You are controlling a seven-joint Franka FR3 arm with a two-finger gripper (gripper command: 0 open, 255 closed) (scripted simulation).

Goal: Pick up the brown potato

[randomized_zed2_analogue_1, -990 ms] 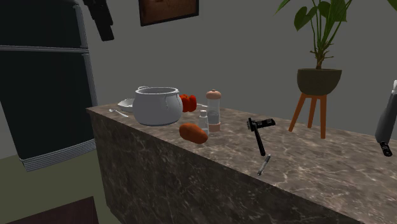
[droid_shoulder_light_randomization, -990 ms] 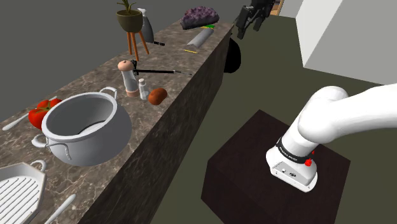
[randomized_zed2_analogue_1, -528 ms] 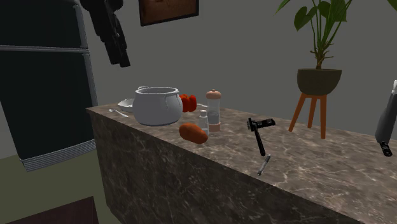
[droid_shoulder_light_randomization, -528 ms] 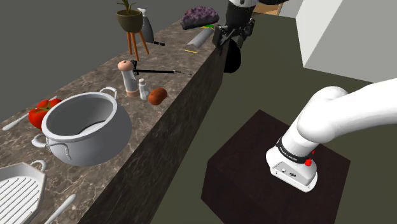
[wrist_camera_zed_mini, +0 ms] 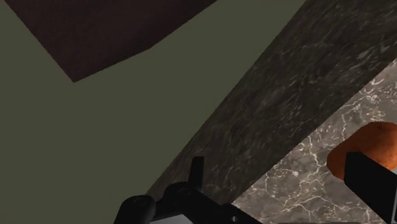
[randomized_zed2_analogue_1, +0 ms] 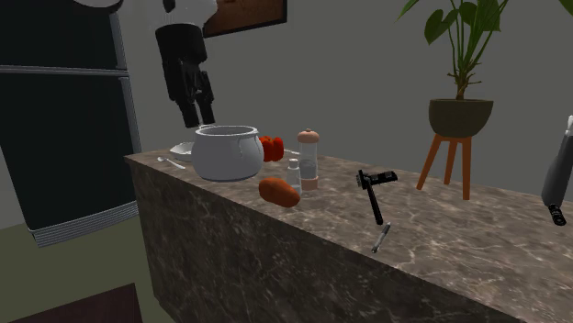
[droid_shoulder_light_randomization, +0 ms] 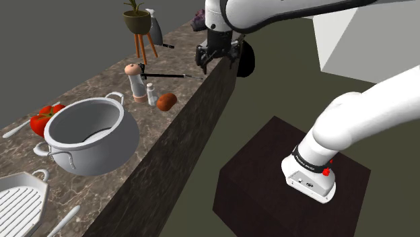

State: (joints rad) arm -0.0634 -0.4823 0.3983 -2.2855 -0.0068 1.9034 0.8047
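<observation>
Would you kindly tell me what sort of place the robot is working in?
Most likely a home kitchen: a stone-patterned counter carries a large cooking pot and a pepper grinder, and a tall dark refrigerator stands beyond its far end.

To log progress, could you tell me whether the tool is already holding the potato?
No, the potato lies on the counter, well apart from the open tool.

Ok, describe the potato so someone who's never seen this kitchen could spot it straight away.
Find the long dark veined counter and the big grey pot on it. Just past the pot, near the counter's edge, stand a tall mill and a small shaker; the potato lies beside them. It is the only low, rounded, orange-brown lump there.
</observation>
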